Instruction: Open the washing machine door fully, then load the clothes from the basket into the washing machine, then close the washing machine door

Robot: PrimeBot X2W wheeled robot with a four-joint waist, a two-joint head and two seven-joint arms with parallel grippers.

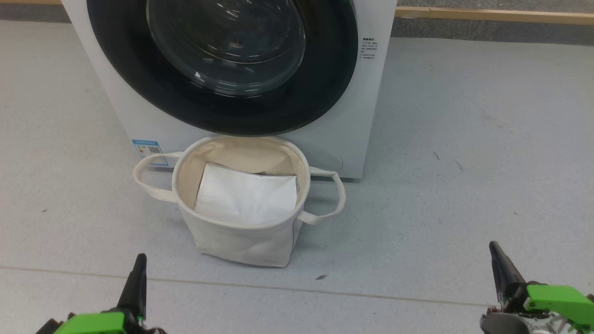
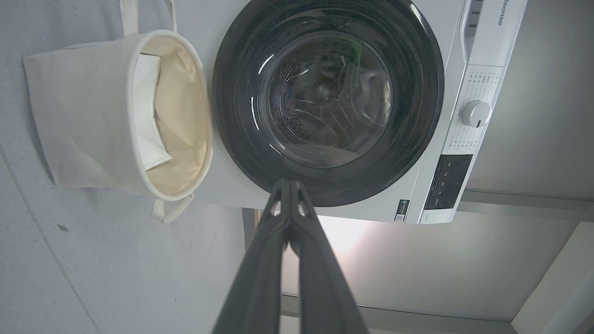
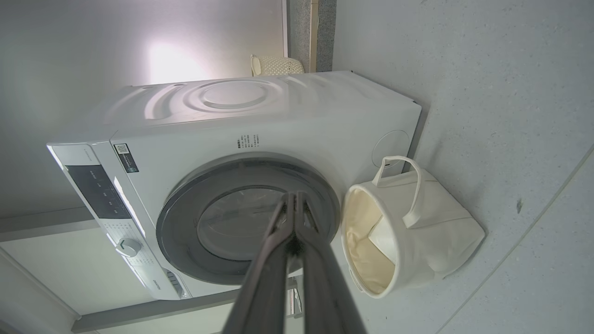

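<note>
One basket [image 1: 241, 243] upright, mouth up (door [image 1: 222, 60] closed).

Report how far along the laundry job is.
Done, apparently: the washing machine door is shut against the washing machine, and the basket holds a flat white sheet with no printed clothes visible. Whether they are inside is unclear through the glass. In hand: nothing; left gripper and right gripper are shut, empty. Left: probably nothing, unless clothes hide under the sheet.
</note>
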